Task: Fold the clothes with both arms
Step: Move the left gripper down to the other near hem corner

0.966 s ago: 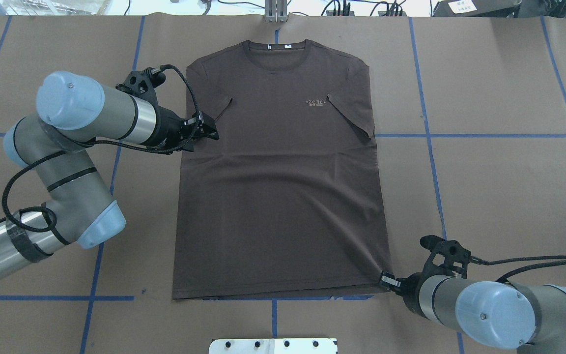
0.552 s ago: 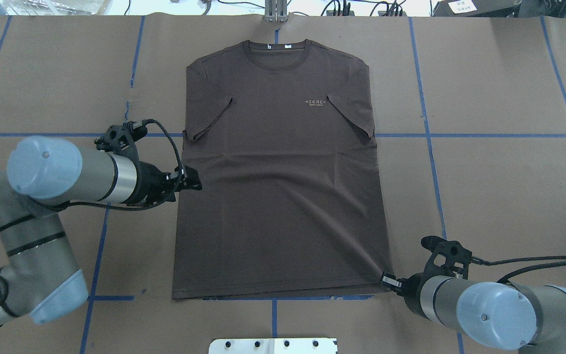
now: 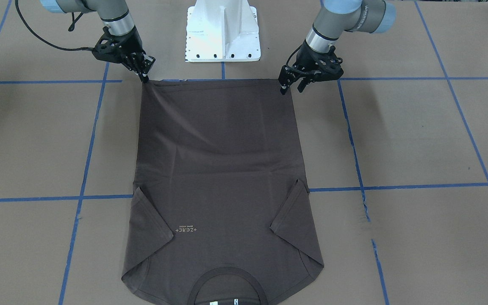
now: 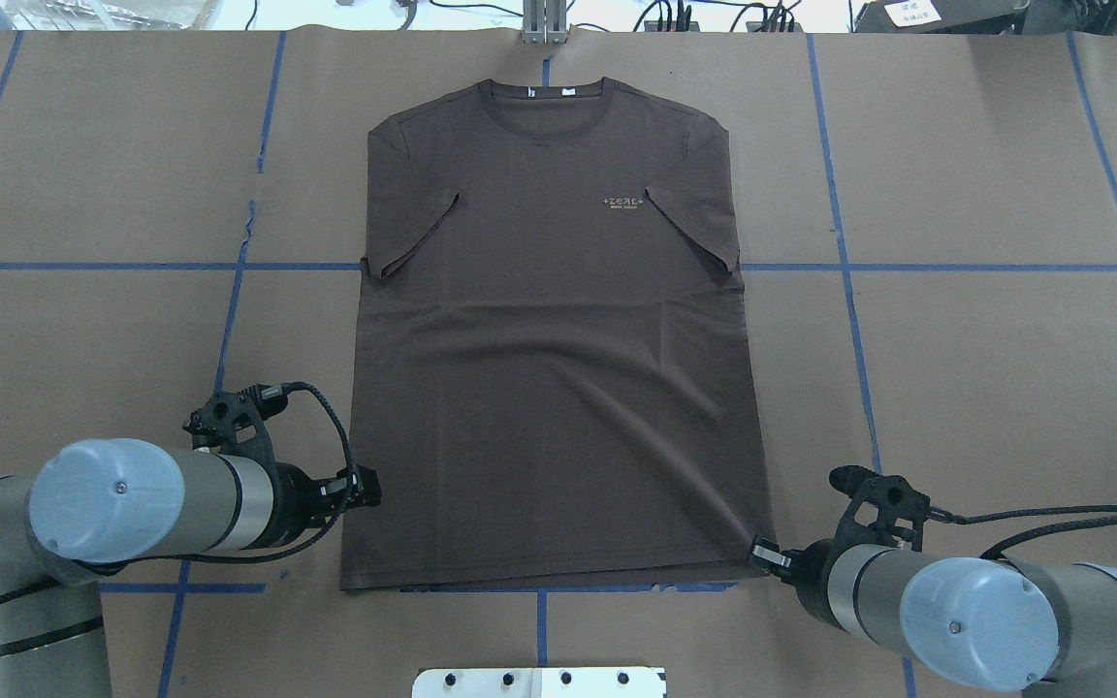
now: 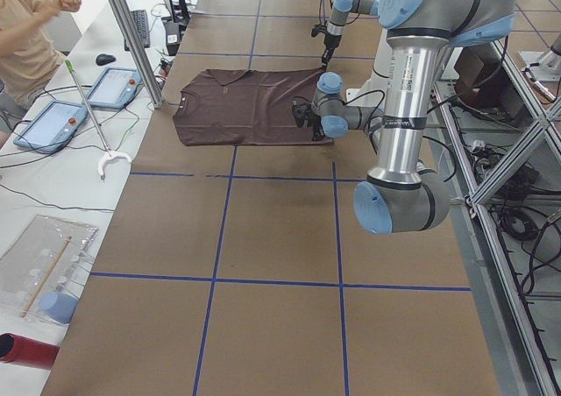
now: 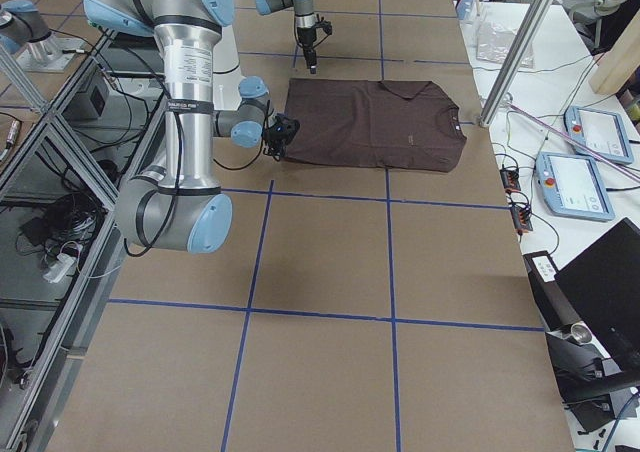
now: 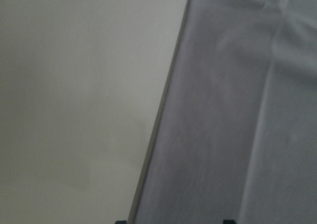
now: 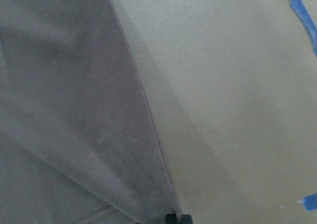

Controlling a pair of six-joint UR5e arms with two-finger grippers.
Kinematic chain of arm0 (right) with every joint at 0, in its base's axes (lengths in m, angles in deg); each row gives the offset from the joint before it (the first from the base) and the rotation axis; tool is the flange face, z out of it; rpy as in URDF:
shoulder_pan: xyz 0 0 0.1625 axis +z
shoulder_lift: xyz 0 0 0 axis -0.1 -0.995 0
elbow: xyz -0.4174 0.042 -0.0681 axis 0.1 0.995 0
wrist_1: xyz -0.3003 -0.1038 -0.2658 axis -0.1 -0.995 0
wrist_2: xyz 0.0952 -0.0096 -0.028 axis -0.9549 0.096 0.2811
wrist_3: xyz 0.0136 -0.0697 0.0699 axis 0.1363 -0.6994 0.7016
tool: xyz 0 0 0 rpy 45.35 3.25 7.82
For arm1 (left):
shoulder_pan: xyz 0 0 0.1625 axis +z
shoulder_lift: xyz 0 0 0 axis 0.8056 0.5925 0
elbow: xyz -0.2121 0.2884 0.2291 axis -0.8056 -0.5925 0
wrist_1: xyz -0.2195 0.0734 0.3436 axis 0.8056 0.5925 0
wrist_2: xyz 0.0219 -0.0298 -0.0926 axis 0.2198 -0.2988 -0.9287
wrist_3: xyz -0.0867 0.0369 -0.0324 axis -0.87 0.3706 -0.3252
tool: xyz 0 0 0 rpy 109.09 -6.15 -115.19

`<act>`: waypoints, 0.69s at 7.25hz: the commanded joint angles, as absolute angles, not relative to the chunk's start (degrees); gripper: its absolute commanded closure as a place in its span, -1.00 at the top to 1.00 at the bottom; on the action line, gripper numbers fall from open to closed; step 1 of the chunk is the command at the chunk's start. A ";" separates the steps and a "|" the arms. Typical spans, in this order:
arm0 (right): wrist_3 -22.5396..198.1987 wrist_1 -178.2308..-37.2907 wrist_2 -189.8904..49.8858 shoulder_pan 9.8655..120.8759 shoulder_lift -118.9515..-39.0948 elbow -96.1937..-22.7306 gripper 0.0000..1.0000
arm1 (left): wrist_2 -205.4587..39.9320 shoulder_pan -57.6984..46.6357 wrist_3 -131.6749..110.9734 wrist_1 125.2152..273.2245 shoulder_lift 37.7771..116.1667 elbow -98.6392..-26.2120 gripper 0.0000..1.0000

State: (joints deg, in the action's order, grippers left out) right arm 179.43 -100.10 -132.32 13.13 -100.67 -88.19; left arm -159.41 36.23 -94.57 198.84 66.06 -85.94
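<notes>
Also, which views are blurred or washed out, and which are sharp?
Left wrist view: soft and pale, the shirt looks grey, not brown. Right wrist view: equally hazy and grainy. Overhead and front views: sharp, even light, the lettering crisp.

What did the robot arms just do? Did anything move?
The left gripper slid back along the edge of the shirt, from the sleeve toward the near bottom corner. It is open and holds nothing. The right gripper stayed pinching the other bottom corner, and the shirt stayed flat.
</notes>
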 commanded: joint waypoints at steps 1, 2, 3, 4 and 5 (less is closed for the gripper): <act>179.43 -100.10 -132.32 13.12 -100.62 -88.20 -1.00 | -159.23 39.42 -95.46 196.68 66.26 -85.89 0.38; 179.43 -100.10 -132.32 13.12 -100.45 -88.20 -1.00 | -159.23 39.95 -95.46 196.58 65.91 -85.80 0.37; 179.43 -100.10 -132.32 13.12 -100.36 -88.20 -1.00 | -159.23 41.26 -95.73 196.58 65.82 -85.54 0.36; 179.43 -100.10 -132.32 13.12 -100.36 -88.20 -1.00 | -159.23 41.36 -95.81 196.32 65.73 -85.54 0.20; 179.43 -100.10 -132.32 13.12 -100.36 -88.20 -1.00 | -159.23 41.36 -95.90 195.36 65.81 -85.63 0.13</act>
State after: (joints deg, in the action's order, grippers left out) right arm 179.43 -100.10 -132.32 13.12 -100.39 -88.19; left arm -159.23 41.15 -95.78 196.17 65.81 -85.60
